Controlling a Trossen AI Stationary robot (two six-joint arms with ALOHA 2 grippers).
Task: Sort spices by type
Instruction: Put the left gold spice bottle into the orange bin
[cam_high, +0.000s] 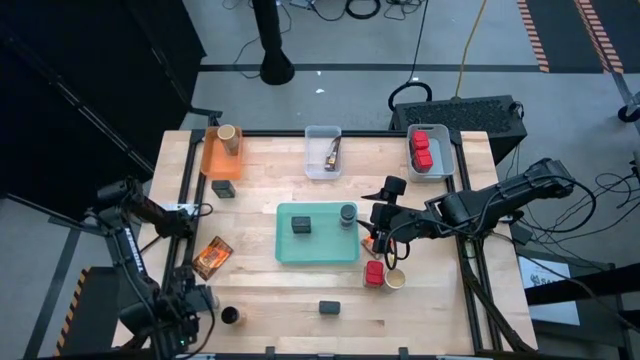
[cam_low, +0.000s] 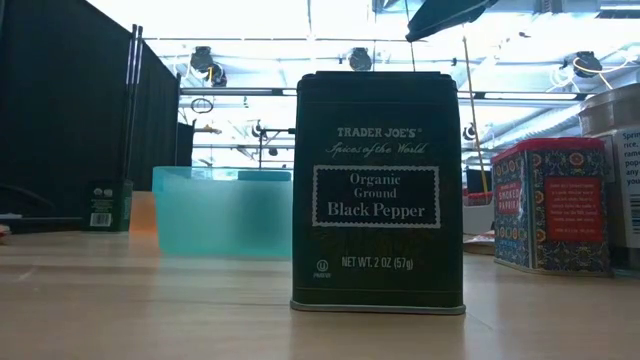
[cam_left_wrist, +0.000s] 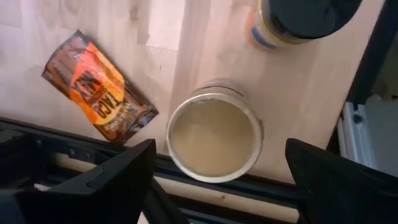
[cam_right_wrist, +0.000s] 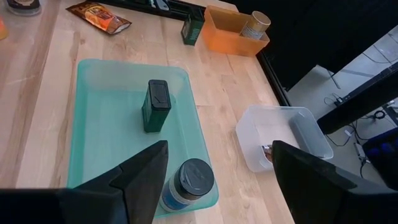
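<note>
We note the right gripper (cam_high: 377, 238) open right of centre, beside the teal tray (cam_high: 285, 250) holding a dark tin (cam_high: 301, 226) and dark-lidded jar (cam_high: 347, 213), so descending wide probably clips the jar; left gripper (cam_left_wrist: 217, 171) gapes over a tan jar (cam_left_wrist: 214, 137).

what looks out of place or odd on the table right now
A dark tin stands on the bare wood just outside the orange bin, not in any bin. The clear bin holds something, too small to identify. Nothing looks spilled or damaged; the orange-red packet lies flat near the left arm.
</note>
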